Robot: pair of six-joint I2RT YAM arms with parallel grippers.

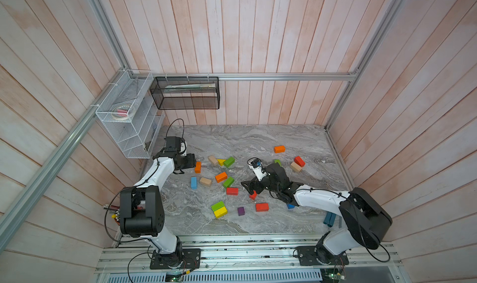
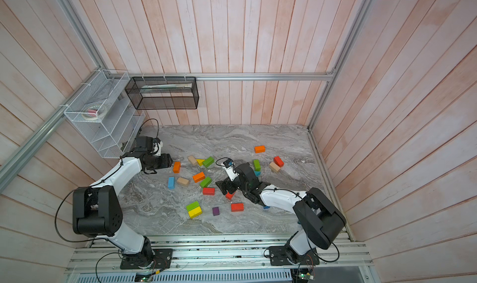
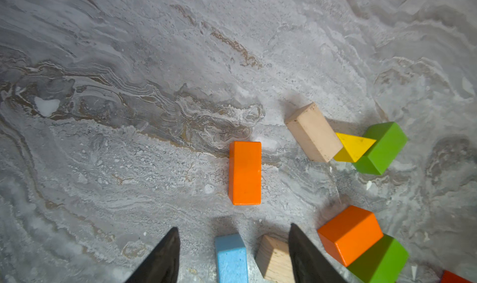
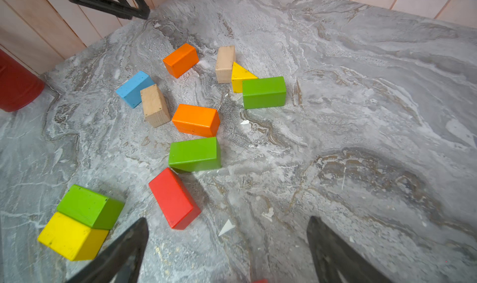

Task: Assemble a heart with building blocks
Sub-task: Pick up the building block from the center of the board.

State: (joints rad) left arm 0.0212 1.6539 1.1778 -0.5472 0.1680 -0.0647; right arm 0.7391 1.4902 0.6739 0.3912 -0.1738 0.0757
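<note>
Several building blocks lie scattered on the marble table (image 1: 258, 139). My left gripper (image 3: 233, 227) hovers open at the far left (image 1: 189, 161), next to an upright-lying orange brick (image 3: 244, 172) (image 1: 198, 167). A blue brick (image 3: 231, 258) and a tan brick (image 3: 275, 259) lie on the table below its fingers, untouched. My right gripper (image 4: 228, 219) stands wide open near the table's middle (image 1: 249, 187), just above a small red block (image 1: 253, 195). Its fingers hold nothing. A red brick (image 4: 174, 199) lies close to its left finger.
A green brick beside a yellow brick (image 1: 219, 209), a purple cube (image 1: 240, 211) and a red brick (image 1: 262, 207) lie toward the front. An orange (image 1: 279, 149), red and tan group sits back right. Dark-blue bars (image 1: 330, 219) lie under the right arm. Wire racks (image 1: 129, 114) hang at the back left.
</note>
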